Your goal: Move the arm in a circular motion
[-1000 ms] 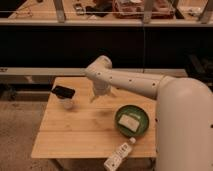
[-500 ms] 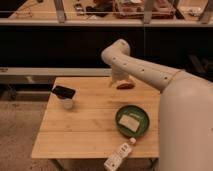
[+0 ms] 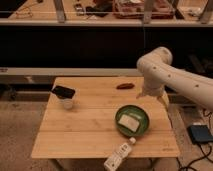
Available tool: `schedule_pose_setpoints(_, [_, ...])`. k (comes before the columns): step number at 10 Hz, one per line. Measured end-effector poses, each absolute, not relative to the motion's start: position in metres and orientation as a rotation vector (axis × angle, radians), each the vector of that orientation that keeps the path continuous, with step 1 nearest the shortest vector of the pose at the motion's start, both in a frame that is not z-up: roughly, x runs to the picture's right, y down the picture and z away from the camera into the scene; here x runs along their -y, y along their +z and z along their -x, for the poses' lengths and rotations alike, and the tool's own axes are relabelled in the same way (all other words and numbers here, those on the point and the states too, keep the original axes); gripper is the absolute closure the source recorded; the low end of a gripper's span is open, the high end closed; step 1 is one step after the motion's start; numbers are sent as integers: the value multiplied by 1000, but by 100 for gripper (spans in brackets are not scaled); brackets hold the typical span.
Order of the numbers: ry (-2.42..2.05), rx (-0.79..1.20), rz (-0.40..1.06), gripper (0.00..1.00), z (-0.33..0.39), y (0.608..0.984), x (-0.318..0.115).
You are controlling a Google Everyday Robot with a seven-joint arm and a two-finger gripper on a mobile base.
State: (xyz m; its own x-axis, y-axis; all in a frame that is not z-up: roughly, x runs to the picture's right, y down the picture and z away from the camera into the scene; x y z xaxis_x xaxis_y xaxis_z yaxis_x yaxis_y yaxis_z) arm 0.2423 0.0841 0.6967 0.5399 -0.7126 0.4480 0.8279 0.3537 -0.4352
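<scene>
Overhead at the right, the arm (image 3: 172,77) comes in from the frame's right edge, bends at a rounded elbow above the table's (image 3: 85,130) far right corner and turns down. The gripper (image 3: 150,93) hangs at its pale tip, over the table's right edge and above the wood, touching nothing; it is parted.

Nearest it is a small brown object (image 3: 125,86) lying on the far part of the tabletop, just to its left. Nearer the camera, a green bowl (image 3: 144,125) holds a pale block (image 3: 128,121). A white bottle (image 3: 119,156) lies on its side at the near edge, its base sticking out past the wood. Well apart, on the left side, stands a clear cup (image 3: 67,103) with a dark flat thing (image 3: 63,92) resting across its top.

Bare wood fills the table's middle and near left. Behind the table runs a pale ledge (image 3: 60,71), with cluttered shelves (image 3: 100,21) above it. On the floor to the right lies a dark blue device (image 3: 200,134) with a cable.
</scene>
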Motion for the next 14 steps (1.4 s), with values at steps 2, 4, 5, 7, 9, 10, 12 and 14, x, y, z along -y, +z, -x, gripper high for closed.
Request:
schedule_pose_setpoints(2, [-906,256,646,20,-224,664,-132])
schedule_pose_setpoints(4, [-933,335,630,20,-183,645,-169])
schedule_pose_setpoints(5, [-973,371,625,20,-164,643,-178])
schedule_pose_setpoints(7, [-1093,471,605,20,-112,653,-191])
schedule_pose_setpoints(9, [-1264,623,548,20,-25,689,-194])
schedule_pose_setpoints(10, [-1339,681,514,20,13,710,-189])
schedule_pose_setpoints(12, [-1506,750,458,20,78,761,-166])
schedule_pose_setpoints(14, [-1656,666,468,20,72,820,-104])
